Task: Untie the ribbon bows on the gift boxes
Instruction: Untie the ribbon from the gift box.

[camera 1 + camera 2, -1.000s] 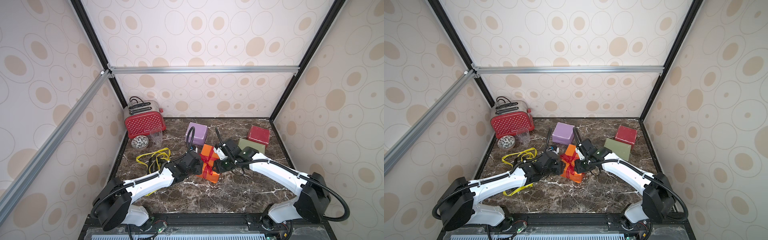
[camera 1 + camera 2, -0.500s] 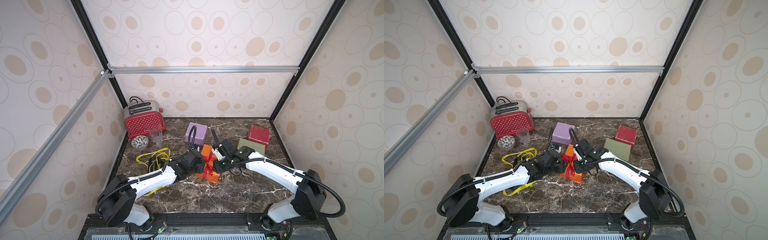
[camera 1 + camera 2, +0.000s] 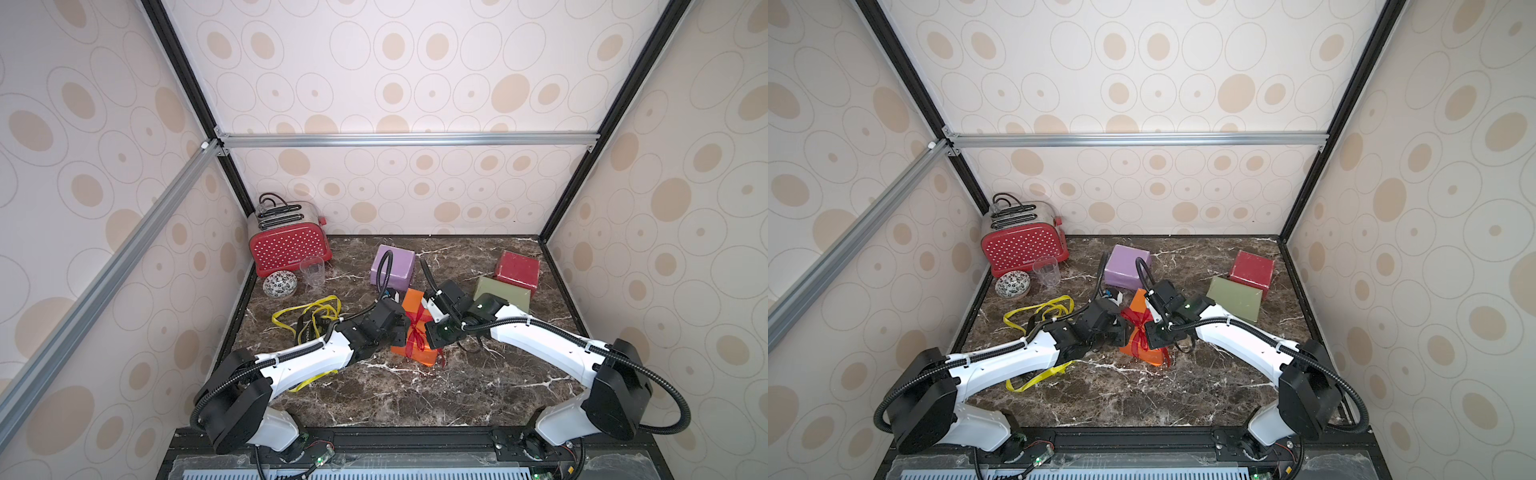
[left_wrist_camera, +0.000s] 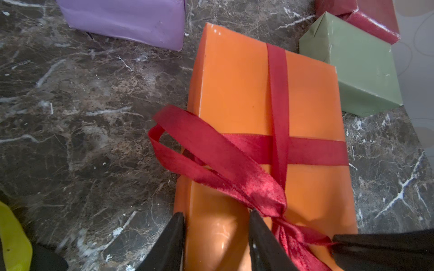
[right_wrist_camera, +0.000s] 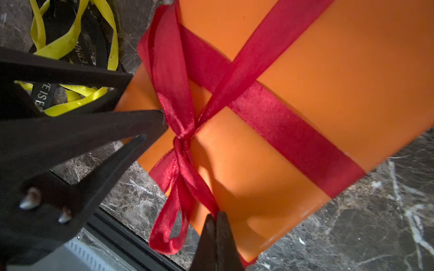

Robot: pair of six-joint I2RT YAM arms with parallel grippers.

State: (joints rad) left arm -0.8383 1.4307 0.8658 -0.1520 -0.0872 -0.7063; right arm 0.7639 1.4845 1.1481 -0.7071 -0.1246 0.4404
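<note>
An orange gift box (image 3: 412, 305) (image 3: 1137, 306) lies mid-table with a red ribbon bow (image 3: 417, 328) (image 5: 183, 140) tied on it. My right gripper (image 5: 215, 215) (image 3: 430, 345) is shut on one red ribbon tail just below the knot. My left gripper (image 4: 216, 215) (image 3: 1119, 329) stands part open astride the box's near edge, one finger against its side, the other on top beside the knot. The lilac (image 3: 392, 266), olive (image 3: 500, 291) and dark red (image 3: 517, 270) boxes show no ribbon. Loose yellow ribbons (image 3: 307, 316) and a black one (image 3: 305, 332) lie to the left.
A red dotted toaster (image 3: 289, 245), a patterned bowl (image 3: 279, 284) and a clear cup (image 3: 312, 271) stand at the back left. Walls close in the table on three sides. A black rail (image 3: 374, 434) runs along the front.
My right gripper's jaws have closed onto the red ribbon tail. My left gripper's jaws have narrowed around the orange box's edge. Both arms have barely shifted.
</note>
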